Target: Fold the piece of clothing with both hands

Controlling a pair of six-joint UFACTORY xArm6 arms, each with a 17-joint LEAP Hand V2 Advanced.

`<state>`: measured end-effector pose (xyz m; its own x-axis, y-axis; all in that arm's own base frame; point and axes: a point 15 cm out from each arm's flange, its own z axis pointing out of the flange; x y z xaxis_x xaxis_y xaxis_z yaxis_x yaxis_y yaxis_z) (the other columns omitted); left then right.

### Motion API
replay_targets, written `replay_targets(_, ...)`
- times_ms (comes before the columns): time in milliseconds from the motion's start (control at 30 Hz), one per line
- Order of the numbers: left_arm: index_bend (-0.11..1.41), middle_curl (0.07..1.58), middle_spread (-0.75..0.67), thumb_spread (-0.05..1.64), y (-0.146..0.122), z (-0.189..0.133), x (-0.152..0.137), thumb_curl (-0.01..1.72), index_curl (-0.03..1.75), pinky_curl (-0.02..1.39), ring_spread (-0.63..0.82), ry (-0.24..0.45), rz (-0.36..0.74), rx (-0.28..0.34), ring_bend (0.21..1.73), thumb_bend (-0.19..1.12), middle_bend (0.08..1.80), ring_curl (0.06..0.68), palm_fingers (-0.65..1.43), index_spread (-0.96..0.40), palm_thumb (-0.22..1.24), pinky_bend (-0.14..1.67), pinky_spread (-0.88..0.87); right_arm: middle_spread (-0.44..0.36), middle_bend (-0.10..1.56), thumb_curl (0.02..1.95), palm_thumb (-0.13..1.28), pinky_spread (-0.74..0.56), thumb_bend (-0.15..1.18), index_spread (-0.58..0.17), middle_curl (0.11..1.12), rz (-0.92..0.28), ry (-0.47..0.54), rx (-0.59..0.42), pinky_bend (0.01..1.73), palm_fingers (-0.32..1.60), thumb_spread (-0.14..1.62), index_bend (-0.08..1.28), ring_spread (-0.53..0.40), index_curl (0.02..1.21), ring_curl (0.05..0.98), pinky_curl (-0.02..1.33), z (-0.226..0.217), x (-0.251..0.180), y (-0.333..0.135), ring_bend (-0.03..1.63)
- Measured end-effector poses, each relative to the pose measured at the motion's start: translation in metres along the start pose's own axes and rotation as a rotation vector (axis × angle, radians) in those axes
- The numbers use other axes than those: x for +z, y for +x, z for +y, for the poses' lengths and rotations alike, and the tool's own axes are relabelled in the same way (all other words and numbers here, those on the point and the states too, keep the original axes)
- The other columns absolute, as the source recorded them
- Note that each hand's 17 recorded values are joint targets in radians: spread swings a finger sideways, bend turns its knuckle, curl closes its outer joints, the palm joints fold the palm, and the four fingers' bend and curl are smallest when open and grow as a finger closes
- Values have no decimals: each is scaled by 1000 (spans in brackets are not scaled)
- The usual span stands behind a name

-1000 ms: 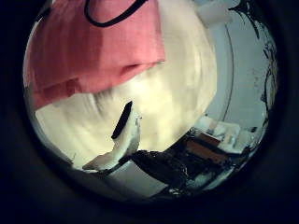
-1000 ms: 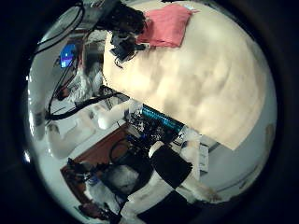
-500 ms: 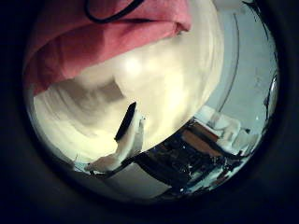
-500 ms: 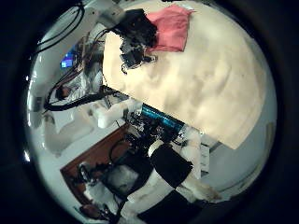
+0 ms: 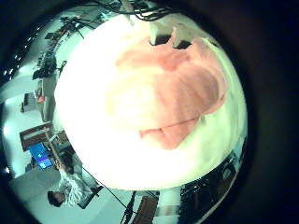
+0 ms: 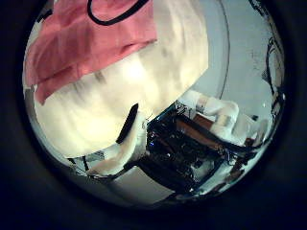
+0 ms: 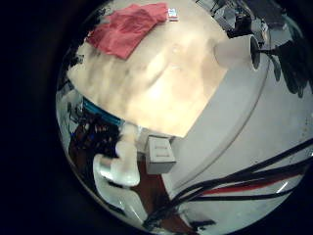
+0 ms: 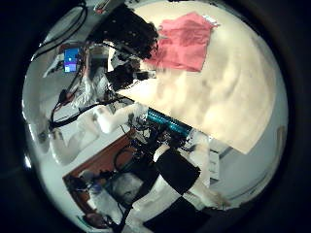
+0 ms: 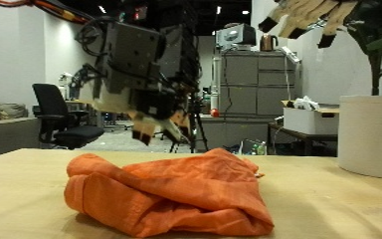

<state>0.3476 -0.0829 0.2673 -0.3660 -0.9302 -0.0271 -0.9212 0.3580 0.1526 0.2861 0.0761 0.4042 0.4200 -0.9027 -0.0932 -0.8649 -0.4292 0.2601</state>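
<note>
A crumpled orange cloth (image 9: pixel 171 189) lies in a heap on the light wooden table (image 9: pixel 323 214). My left hand (image 9: pixel 138 75) hangs just above the cloth, fingers relaxed and pointing down, holding nothing. My right hand (image 9: pixel 310 15) is high up and well away from the cloth, fingers spread, open. The cloth shows in the left little finger side palm view (image 5: pixel 173 93), the left thumb side palm view (image 6: pixel 86 43), the right little finger side palm view (image 7: pixel 125 27) and the right thumb side palm view (image 8: pixel 185 41). The last of these also shows the left hand (image 8: pixel 131 44) beside the cloth.
A tall white plant pot (image 9: pixel 370 134) stands on the table below my right hand and also shows in the right little finger side palm view (image 7: pixel 235 51). The table's edge (image 7: pixel 147 122) runs close by.
The left thumb side palm view still shows the cloth at the upper left. In the right thumb side palm view the left hand now looks larger, next to the cloth.
</note>
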Motion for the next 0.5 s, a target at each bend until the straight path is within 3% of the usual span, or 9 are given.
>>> replay_targets(200,160,328,212,1200,-58,28,-43,260,286,322,394,109,-65,-133,510,-16,191,224,59,84,397,369,364,101,188,250,451,372,-13,-325,312,3,13,14,304,71,1294,161,251,285,249,319,7,-4,3,215)
replay_targets(500,153,323,246,1175,-92,75,-36,261,284,324,410,61,-51,-222,513,-21,193,223,33,80,374,388,367,99,187,235,376,366,-20,-325,306,-5,48,57,314,72,1287,162,241,281,259,323,-3,-7,3,230)
